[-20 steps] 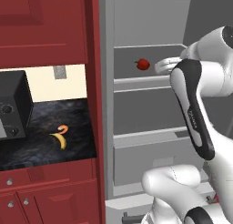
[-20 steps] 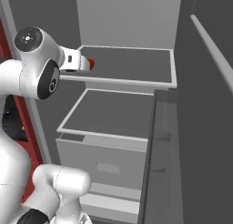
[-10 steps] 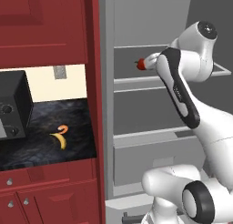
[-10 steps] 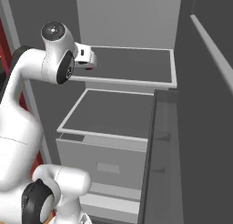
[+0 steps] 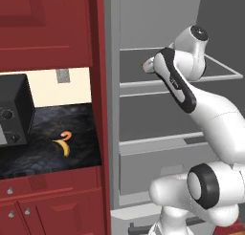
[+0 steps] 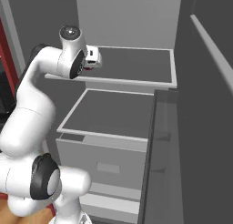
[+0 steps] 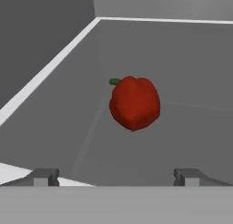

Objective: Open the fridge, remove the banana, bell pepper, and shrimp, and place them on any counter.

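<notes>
The fridge [image 5: 143,115] stands open with my arm reaching onto its upper shelf [image 6: 136,66]. The red bell pepper [image 7: 134,103] lies on that shelf, straight ahead of my open gripper [image 7: 116,177] and a short way beyond the fingertips [image 7: 43,177], untouched. In the right base view the gripper [image 6: 93,58] hovers at the shelf's left side, with a sliver of the bell pepper [image 6: 87,68] just below it. The yellow banana [image 5: 63,147] and the orange shrimp [image 5: 67,135] lie together on the black counter [image 5: 43,157]. My forearm hides the pepper in the left base view.
A black microwave [image 5: 12,112] sits at the counter's left end. Red cabinets [image 5: 48,24] flank the fridge on the left. The open fridge door [image 6: 205,104] stands at the right. A lower shelf [image 6: 113,114] and a drawer [image 6: 109,159] lie below the arm.
The arm has swung left and deeper over the upper shelf, and its forearm now covers the pepper in the left base view. The gripper has stayed open.
</notes>
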